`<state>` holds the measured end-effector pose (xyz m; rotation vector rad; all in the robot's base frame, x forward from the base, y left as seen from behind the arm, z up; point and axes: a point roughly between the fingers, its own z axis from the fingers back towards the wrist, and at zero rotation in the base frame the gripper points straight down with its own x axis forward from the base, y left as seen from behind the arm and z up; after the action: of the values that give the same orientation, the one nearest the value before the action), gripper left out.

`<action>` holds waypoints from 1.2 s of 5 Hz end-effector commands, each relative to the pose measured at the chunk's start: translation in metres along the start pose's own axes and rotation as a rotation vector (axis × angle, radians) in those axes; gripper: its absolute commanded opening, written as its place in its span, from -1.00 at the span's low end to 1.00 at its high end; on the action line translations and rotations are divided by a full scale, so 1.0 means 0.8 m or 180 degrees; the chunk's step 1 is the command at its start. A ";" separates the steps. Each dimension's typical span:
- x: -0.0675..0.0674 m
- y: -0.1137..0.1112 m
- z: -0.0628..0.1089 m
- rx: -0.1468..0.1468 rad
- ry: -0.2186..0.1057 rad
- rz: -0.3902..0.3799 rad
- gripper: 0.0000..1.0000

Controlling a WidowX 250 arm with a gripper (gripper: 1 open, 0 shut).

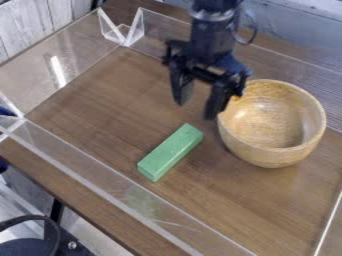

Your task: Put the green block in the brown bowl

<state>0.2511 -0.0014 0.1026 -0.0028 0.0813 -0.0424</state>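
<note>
The gripper (201,95), jaws spread and empty, hangs at twelve o'clock from the green block (171,152), which lies flat at nine o'clock of the brown bowl (273,122), apparently for a top-down grasp.

The single arm reaches in from the top of the view, its black gripper (201,92) pointing straight down. The fingers (175,88) stand spread apart (nothing between them), tips hanging above the table.
</note>
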 end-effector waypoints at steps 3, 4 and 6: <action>-0.019 0.061 -0.047 0.0013 -0.0270 -0.0030 -1.00; -0.021 0.087 -0.061 0.0004 -0.0182 -0.0091 -1.00; -0.029 0.102 -0.082 0.0041 0.0004 -0.0105 -1.00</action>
<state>0.2174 0.0763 0.0297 -0.0098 0.1235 -0.0784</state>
